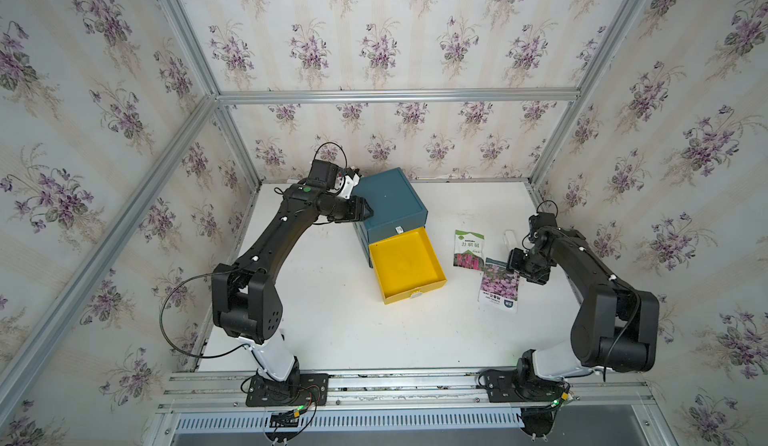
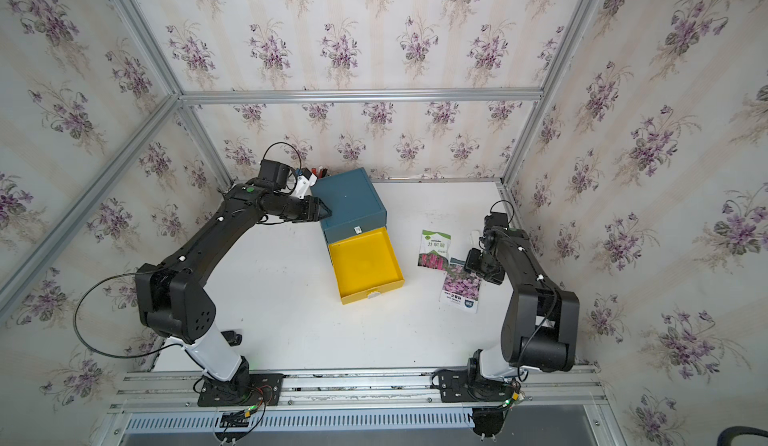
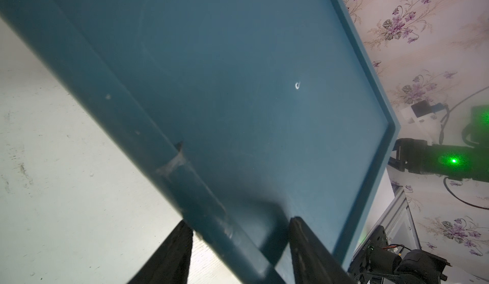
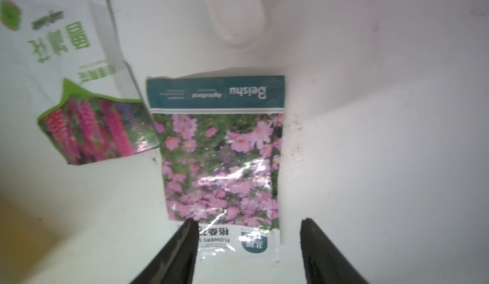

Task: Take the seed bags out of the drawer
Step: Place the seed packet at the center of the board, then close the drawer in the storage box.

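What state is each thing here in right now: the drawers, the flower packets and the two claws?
yellow drawer: pulled out, empty.
upper drawer: shut.
blue cabinet: upright on the table.
green-topped seed bag: flat on the table.
teal-topped seed bag: flat on the table, below the right gripper.
left gripper: clamped on the blue cabinet's top rim.
right gripper: open, holding nothing.

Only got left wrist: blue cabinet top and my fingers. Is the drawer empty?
Observer: Yes, the yellow drawer stands pulled out of the blue cabinet with nothing in it.
Operator: Where are the bags?
Observer: Two lie flat on the table on the right arm's side: a green-topped bag and a pink-flower bag.
Operator: Right gripper holding one?
Observer: No, the right gripper is open above the pink-flower bag.
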Controlling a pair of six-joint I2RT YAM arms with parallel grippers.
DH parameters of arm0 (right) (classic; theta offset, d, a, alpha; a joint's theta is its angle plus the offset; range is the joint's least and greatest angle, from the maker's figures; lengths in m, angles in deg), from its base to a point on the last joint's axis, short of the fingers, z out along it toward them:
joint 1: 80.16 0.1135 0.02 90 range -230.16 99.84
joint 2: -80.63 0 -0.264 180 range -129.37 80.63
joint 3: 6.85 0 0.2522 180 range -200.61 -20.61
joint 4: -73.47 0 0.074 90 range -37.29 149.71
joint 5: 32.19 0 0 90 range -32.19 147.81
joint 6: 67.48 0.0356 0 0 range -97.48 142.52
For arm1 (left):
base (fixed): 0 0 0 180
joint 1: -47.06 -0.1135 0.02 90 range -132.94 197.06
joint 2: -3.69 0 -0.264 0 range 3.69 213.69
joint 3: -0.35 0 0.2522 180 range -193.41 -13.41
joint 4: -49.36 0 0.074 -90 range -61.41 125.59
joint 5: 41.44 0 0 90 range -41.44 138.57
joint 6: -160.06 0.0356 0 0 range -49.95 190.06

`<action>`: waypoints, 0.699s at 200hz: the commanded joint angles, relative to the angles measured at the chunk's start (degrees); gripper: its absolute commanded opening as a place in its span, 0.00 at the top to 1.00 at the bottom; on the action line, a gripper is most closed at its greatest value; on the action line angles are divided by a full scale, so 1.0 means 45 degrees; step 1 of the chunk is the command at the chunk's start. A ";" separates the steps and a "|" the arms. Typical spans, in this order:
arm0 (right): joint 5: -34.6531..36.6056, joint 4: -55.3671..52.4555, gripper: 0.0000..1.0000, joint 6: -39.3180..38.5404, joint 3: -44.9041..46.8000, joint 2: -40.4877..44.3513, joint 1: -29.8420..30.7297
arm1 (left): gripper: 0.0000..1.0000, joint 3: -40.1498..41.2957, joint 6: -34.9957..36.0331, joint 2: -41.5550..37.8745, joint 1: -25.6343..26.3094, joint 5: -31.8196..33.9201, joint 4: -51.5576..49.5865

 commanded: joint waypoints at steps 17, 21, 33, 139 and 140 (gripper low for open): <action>-0.0801 -0.0328 0.31 0.0466 -0.0257 0.1195 0.2634 | 0.39 0.0251 0.0669 0.0209 -0.0008 0.1595 -0.2566; -0.0838 -0.0332 0.31 0.0556 -0.0286 0.1293 0.2831 | 0.39 0.0245 0.0667 0.0217 -0.0017 0.1583 -0.2567; -0.0952 -0.0280 0.30 0.0950 -0.0322 0.1756 0.3657 | 0.39 0.0270 0.0638 0.0199 -0.0006 0.1555 -0.2560; -0.1901 0.0278 0.26 0.3196 -0.0135 0.4821 0.8859 | 0.39 0.0351 0.0575 0.0124 -0.0011 0.1461 -0.2605; -0.1886 0.0305 0.26 0.3227 -0.0120 0.4833 0.8881 | 0.39 0.0350 0.0566 0.0122 -0.0018 0.1458 -0.2596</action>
